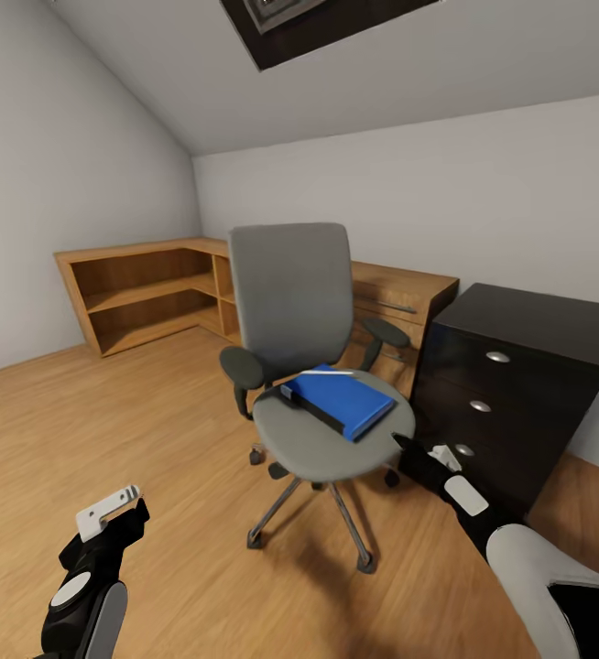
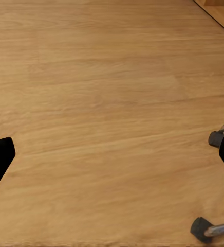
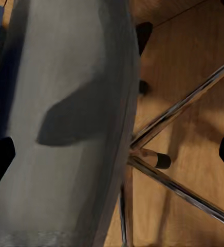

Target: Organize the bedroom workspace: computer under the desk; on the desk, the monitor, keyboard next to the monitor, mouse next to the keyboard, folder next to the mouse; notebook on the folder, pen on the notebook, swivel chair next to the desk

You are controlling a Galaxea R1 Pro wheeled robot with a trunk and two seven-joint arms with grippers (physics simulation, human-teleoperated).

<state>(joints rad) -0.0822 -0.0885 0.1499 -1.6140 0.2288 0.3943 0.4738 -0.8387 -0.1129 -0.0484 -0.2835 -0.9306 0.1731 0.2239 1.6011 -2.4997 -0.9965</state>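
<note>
The grey swivel chair (image 1: 290, 293) stands mid-room with the blue folder (image 1: 345, 398) lying on its seat. A thin white pen (image 1: 327, 372) rests at the folder's far edge. A dark strip (image 1: 310, 412) runs along the folder's near side; I cannot tell if it is the notebook. The black-topped desk (image 1: 538, 320) is just right of the chair. My right gripper (image 1: 402, 446) is open beside the seat's front-right rim, with the seat (image 3: 66, 128) close below it. My left gripper (image 1: 112, 508) hangs open low over the floor. The computer, monitor, keyboard and mouse are out of view.
A low light-wood shelving counter (image 1: 144, 293) runs along the back wall behind the chair. The chair's chrome legs (image 3: 179, 110) and castors (image 2: 216, 138) spread over the wood floor (image 2: 101, 103). The desk's drawer unit (image 1: 483, 403) with silver knobs faces the chair.
</note>
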